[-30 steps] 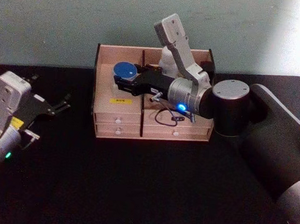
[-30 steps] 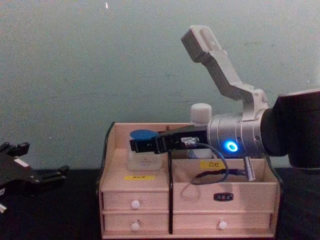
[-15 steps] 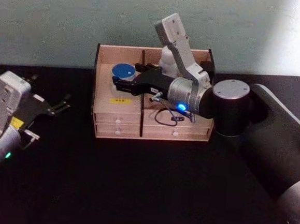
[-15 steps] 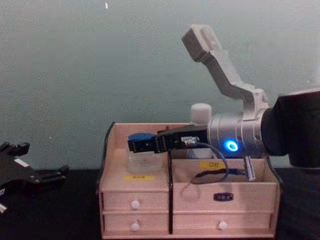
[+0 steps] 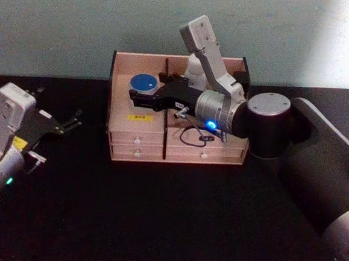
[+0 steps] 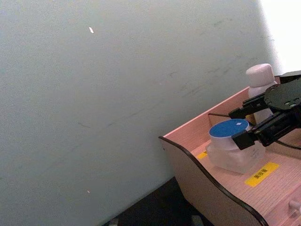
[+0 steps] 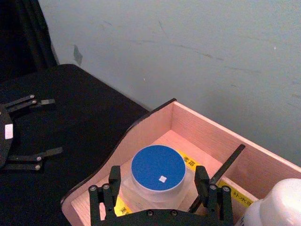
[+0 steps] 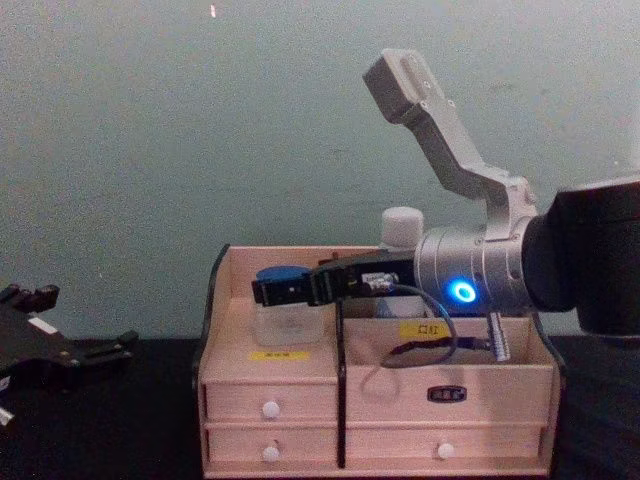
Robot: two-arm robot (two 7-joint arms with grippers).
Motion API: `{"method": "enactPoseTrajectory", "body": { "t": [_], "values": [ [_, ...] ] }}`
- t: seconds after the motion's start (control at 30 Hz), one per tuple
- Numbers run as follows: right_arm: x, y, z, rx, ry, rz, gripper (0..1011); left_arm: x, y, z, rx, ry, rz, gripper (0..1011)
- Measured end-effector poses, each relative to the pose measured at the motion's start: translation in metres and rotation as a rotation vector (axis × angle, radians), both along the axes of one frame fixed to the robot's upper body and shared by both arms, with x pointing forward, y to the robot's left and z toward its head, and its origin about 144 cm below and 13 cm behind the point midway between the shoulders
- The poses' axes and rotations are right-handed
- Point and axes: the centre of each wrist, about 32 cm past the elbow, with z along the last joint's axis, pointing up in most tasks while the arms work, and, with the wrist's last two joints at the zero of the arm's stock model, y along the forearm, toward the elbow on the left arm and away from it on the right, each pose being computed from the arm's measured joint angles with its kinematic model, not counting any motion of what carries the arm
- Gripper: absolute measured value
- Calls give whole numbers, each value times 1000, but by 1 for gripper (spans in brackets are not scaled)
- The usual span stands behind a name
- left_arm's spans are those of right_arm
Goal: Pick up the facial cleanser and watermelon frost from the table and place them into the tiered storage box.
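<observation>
Tiered storage box (image 5: 122, 141) of light wood with dark trim stands at the upper centre of the head view, on the black counter (image 5: 155, 226) before a pale green wall. A dark upright divider splits it into a left and a right half. The left half has two shallow drawers with white knobs along the front and the right half has one, each half with a yellow label on the step above them.

The right arm comes in from the right of the frame and reaches across the box, a blue light glowing on its wrist and a thin cable looping down in front of the right half. Its right pincer (image 7: 157, 176) is in the left half, open around a blue-lidded clear jar (image 5: 145, 81), with one black finger on each side of the jar just below the lid. The jar stands upright in the left compartment, behind the yellow label, with its base down on the wooden step in the chest view.

A white bottle (image 8: 402, 225) with a rounded white cap stands upright at the back of the right half, partly hidden by the arm.

The left pincer (image 5: 58, 106) sits at the left edge of the head view, low over the counter and well apart from the box, its fingers spread open and holding nothing
</observation>
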Motion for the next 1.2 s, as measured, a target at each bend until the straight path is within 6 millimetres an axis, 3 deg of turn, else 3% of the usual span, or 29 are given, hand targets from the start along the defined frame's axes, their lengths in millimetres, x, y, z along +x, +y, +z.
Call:
{"method": "enactPoseTrajectory", "body": {
  "t": [0.37, 0.63, 0.97, 1.2],
  "values": [
    [-6, -12, 13, 83, -31, -1, 1000, 0, 0, 0, 0, 0, 0, 1001],
    [-17, -32, 29, 172, -96, -46, 1000, 0, 0, 0, 0, 0, 0, 1001],
    [-31, -78, 34, 245, -164, -213, 1000, 0, 0, 0, 0, 0, 0, 1001],
    [-44, -116, 22, 253, -185, -350, 1000, 0, 0, 0, 0, 0, 0, 1001]
  ]
}}
